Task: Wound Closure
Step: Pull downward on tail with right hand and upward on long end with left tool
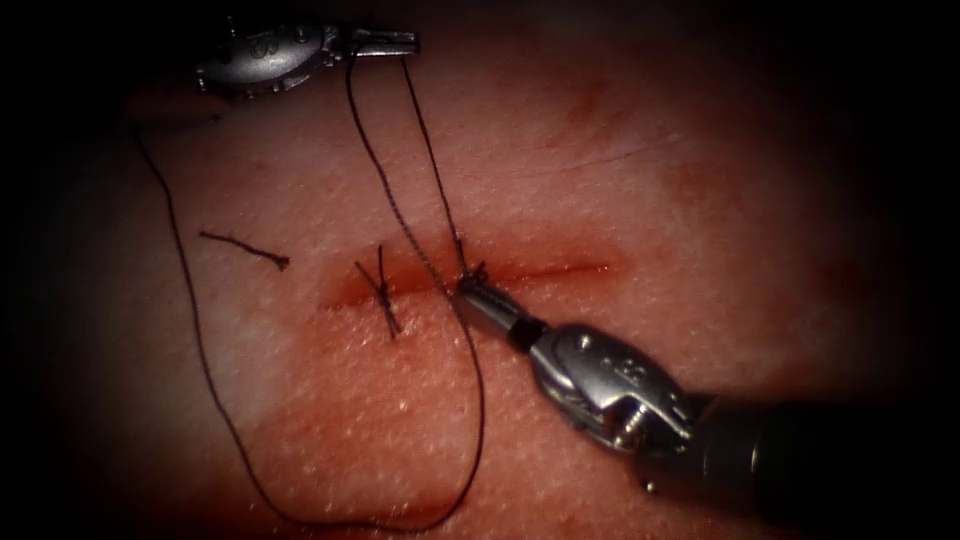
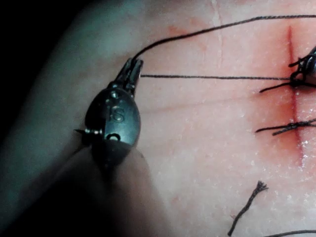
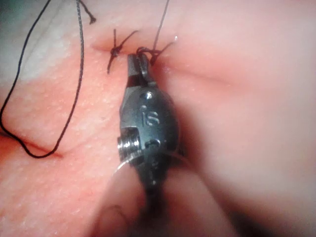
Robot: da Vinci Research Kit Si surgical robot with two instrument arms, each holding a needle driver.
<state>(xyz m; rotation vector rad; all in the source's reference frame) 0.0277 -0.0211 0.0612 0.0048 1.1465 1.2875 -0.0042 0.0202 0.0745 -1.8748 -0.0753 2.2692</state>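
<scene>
Left claw (image 1: 395, 41), clenched on thread (image 1: 428, 150), lies well up-left of the knot (image 1: 472, 270) at the cut (image 1: 560, 270), where right claw (image 1: 470, 290) grips thread

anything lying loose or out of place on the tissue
One stray cut end of thread lies loose on the tissue, left of the tied stitch, attached to nothing. Otherwise the left pincer holds thread taut; the right pincer sits at the knot.
</scene>
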